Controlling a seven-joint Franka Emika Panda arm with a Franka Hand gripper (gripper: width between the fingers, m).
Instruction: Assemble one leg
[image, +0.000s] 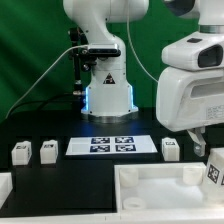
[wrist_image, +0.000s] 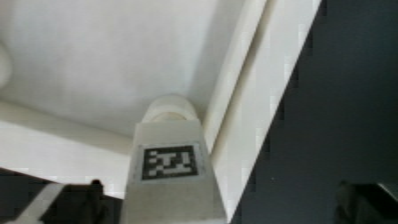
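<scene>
While leg (wrist_image: 171, 165) sits by tabletop (image: 160, 190), small parts (image: 47, 150) flank marker board (image: 110, 146).

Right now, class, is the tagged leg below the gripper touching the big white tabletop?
Cannot tell. In the wrist view the tip of the leg overlaps the tabletop, showing neither contact nor gap; the exterior view hides its lower end.

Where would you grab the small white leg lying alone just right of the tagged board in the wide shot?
Probably its middle, coming straight down from above: the leg sits low, clear of the marker board, with nothing resting on it.
</scene>
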